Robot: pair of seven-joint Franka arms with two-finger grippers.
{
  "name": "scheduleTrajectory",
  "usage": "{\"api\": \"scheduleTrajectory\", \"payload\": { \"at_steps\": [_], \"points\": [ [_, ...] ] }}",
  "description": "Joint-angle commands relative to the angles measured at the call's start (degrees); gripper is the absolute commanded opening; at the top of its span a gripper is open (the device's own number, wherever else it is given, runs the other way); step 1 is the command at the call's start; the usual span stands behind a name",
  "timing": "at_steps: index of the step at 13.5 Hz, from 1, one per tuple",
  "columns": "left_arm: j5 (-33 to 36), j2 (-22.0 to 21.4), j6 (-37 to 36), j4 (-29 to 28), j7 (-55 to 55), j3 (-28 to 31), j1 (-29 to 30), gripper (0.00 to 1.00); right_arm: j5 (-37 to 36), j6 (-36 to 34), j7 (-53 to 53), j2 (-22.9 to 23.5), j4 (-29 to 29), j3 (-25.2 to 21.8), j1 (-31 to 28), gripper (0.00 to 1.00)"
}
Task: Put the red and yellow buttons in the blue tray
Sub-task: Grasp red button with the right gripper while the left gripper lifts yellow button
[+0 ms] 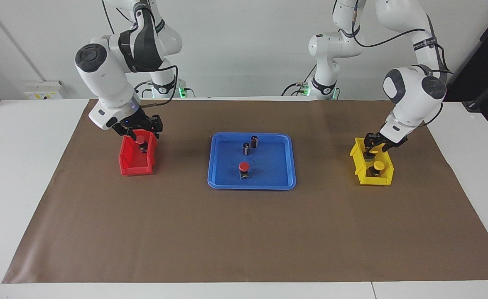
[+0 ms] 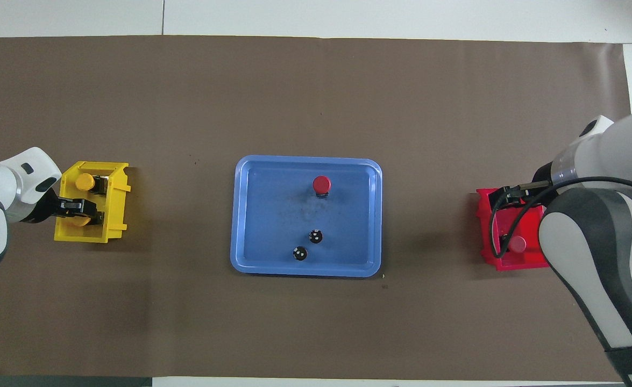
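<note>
Brown mat; left tool (image 1: pixel 376 146) dipped in yellow bin (image 1: pixel 383 177), right tool (image 1: pixel 143 132) above red bin (image 1: pixel 132 166); grips unreadable.

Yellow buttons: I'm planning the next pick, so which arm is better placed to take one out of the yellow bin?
Left. The left end effector is already down in the yellow bin at the yellow button nearer the robots; the right end effector is at the red bin.
</note>
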Motion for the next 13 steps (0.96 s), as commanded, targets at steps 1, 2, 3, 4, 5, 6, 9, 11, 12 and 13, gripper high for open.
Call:
{"api": "scheduleTrajectory", "payload": {
  "at_steps": [1,2,3,4,5,6,9,11,12,13],
  "points": [
    [1.30,-1.69,0.69,-1.94,-0.21,-0.04,-0.19,0.68,0.10,6.89,-6.68,-5.20,-10.31,0.81,-4.24,0.76],
    [1.30,-1.78,0.69,-2.29,-0.21,-0.04,-0.19,0.68,0.10,7.69,-7.74,-5.29,-11.02,0.81,-5.30,0.76],
    [1.30,-1.87,0.69,-2.55,-0.21,-0.04,-0.19,0.68,0.10,7.96,-8.19,-5.12,-11.64,0.73,-5.49,0.75],
    [1.30,-1.87,0.69,-2.55,-0.21,-0.04,-0.19,0.68,0.10,9.97,-8.19,-4.94,-12.78,0.81,-6.53,0.75],
    [1.21,-1.87,0.69,-2.64,-0.21,-0.04,-0.28,0.68,0.10,13.21,-8.19,-4.85,-14.44,0.81,-6.98,0.75],
    [1.30,-1.87,0.69,-2.81,-0.21,-0.04,-0.28,0.68,0.10,15.07,-8.45,-4.68,-15.59,0.81,-7.16,0.75],
    [1.30,-2.13,0.78,-3.17,-0.21,-0.13,-0.36,0.63,0.10,16.67,-8.37,-3.62,-16.48,0.81,-6.99,0.74],
    [1.30,-2.13,0.95,-3.08,-0.30,-0.13,-0.28,0.45,0.10,16.75,-8.80,-3.97,-17.79,0.81,-6.55,0.74],
    [1.30,-2.13,1.13,-2.99,-0.30,-0.13,-0.28,0.38,0.10,16.93,-9.33,-4.24,-18.75,0.81,-6.54,0.73],
    [1.30,-2.04,1.30,-2.90,-0.30,-0.13,-0.28,0.32,0.10,18.06,-9.77,-4.41,-19.37,0.81,-6.54,0.72]
  ]
}}
